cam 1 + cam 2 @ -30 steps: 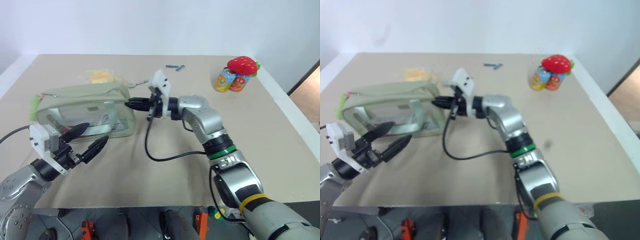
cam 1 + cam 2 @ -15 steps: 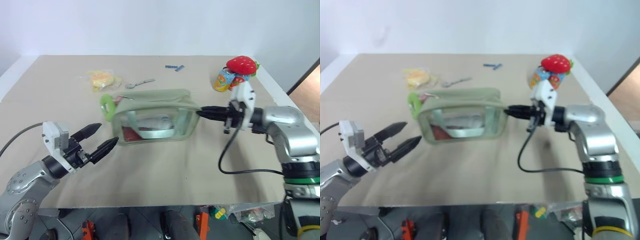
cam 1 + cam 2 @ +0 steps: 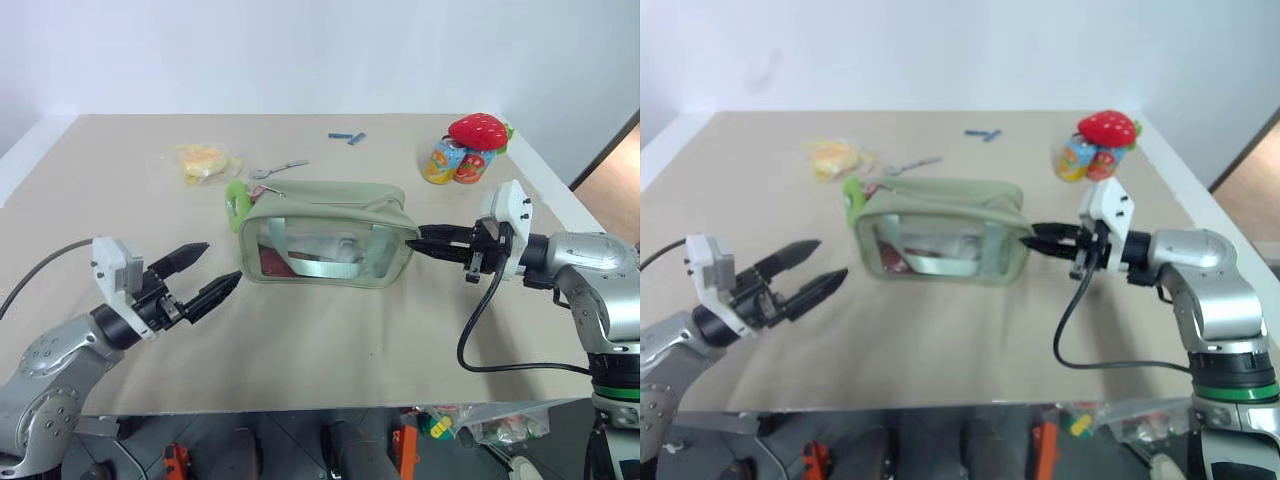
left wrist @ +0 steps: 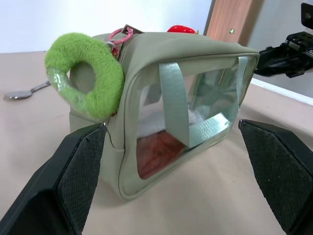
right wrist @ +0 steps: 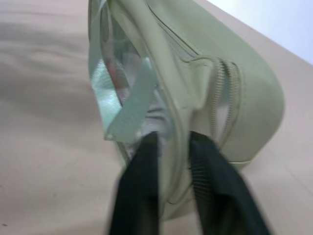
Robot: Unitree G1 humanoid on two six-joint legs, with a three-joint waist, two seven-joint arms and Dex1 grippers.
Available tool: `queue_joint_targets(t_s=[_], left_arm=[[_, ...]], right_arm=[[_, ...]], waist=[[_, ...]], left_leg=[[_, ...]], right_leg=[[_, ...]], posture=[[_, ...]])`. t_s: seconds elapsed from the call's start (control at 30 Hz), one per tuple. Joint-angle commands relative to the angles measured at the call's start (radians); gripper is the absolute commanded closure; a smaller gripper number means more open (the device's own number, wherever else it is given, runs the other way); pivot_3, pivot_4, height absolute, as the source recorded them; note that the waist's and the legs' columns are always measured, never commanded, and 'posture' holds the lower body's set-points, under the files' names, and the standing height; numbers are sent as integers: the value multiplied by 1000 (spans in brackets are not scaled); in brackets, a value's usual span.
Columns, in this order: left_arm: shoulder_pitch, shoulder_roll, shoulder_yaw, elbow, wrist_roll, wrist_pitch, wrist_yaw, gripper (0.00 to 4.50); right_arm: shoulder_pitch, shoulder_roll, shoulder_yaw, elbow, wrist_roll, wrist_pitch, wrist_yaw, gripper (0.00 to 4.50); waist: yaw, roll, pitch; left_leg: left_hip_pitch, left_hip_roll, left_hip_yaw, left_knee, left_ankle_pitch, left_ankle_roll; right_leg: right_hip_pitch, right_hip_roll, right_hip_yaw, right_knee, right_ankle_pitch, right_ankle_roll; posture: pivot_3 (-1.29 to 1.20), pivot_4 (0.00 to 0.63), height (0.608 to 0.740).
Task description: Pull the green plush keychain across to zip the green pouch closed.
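Beige tabletop, white wall behind

Silver-grey metal arm shells, black joints. Black tapered two-finger left gripper and right gripper, ribbed pads. White camera block on each wrist, set back behind the fingers. Black cables looping from wrists. Green ring on right forearm.
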Motion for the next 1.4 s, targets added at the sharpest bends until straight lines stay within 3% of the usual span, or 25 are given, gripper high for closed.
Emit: queue_joint_targets(t_s=[0.03, 0.07, 0.33, 0.43, 0.63, 0.83, 0.97, 1.2, 1.4], left_arm=[[-22, 10, -7, -11, 0, 3, 4, 0], [-26, 9, -8, -11, 0, 5, 7, 0], [-66, 22, -29, -13, -23, 36, -13, 0], [-76, 34, -27, -21, -43, 54, -18, 0], [-99, 88, -54, -51, -82, 96, -82, 0], [-173, 183, -83, -82, -208, 197, -174, 0], [-217, 225, -73, -50, -211, 215, -195, 0], [-250, 207, 62, 164, -69, 151, -39, 0], [-345, 90, 51, 260, -77, 224, 156, 0]], right_arm=[[-33, 9, -24, -22, 1, -21, -40, 1821], [-37, 11, -25, -24, 11, -8, -44, 1502], [-59, 37, -5, -42, 36, 40, -69, 1502], [-58, 37, -4, -55, 53, 64, -65, 2260], [-55, 35, 4, -49, 49, 65, -56, 4401], [-59, 34, 14, -39, 46, 55, -41, 4458], [-60, 30, 17, -33, 38, 36, -31, 4458], [-51, 23, 9, -41, 34, 18, -21, 4458], [-44, 21, 11, -41, 21, -5, -24, 4458]], waist=[[-1, 0, 0], [-1, 0, 0], [0, 0, 0], [0, 0, 0], [0, 0, 0], [-1, 0, 0], [-1, 0, 0], [-3, 0, 0], [1, 0, 0]], left_leg=[[0, 0, 0, 0, 0, 0], [0, 0, 1, 0, 0, 0], [0, 0, 1, -1, 0, 0], [0, 0, 1, -1, 0, 0], [0, 0, 1, -1, 0, 0], [0, 0, 1, -1, 0, 0], [0, 0, 0, -1, 0, 0], [0, 1, 0, -1, 0, 0], [-1, 0, 0, -1, 0, 0]], right_leg=[[0, 0, 0, 0, 0, 0], [0, 0, 1, 0, 0, 0], [0, 0, 1, 0, 0, 1], [0, 0, 1, 0, 0, 1], [0, 0, 1, 0, 0, 1], [-1, 0, 1, 0, 0, 1], [-1, 1, 1, 0, 0, 1], [-1, 2, 1, 0, 0, 0], [0, 1, 1, 0, 2, 4]], posture=[[0, 150, 740], [0, 150, 740], [0, 150, 740], [0, 150, 740], [0, 150, 740], [0, 150, 740], [0, 150, 740], [0, 150, 740], [0, 150, 740]])
